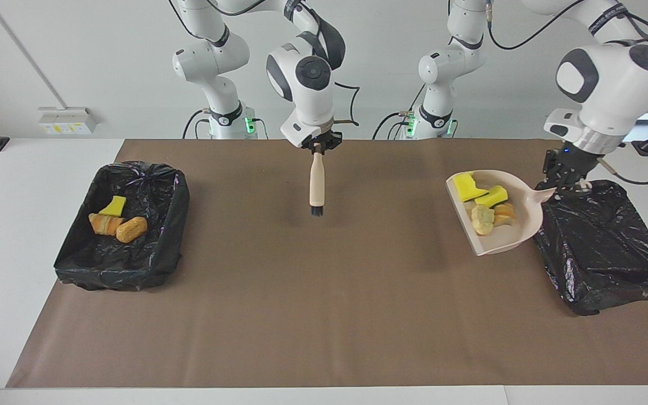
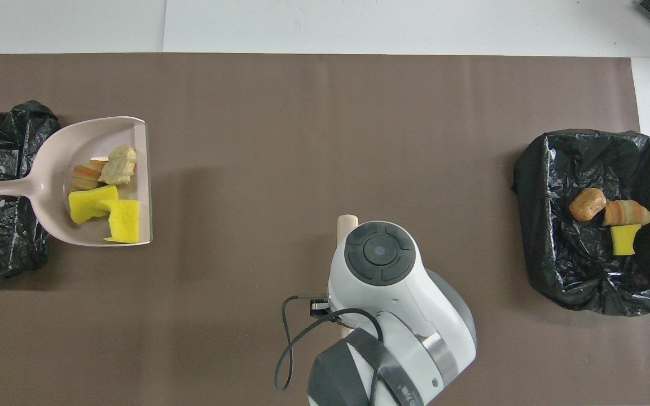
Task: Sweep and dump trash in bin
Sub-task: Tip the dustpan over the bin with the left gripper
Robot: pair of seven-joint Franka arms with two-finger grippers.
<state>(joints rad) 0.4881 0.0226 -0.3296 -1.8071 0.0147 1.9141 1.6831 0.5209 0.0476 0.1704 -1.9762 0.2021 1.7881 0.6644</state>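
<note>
While four trash scraps point(image 1: 484, 205) ride in the raised dustpan point(image 1: 518, 230), you see the left gripper point(image 1: 565, 181) clenched on its handle beside the bin point(image 1: 605, 247) at the table's left-arm end. Your right gripper point(image 1: 318, 144), jaws clamped, holds the brush point(image 1: 316, 185) mid-table.

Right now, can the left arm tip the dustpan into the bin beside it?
Probably yes. The left gripper holds the dustpan by its handle, up beside the bin, with nothing between them.
</note>
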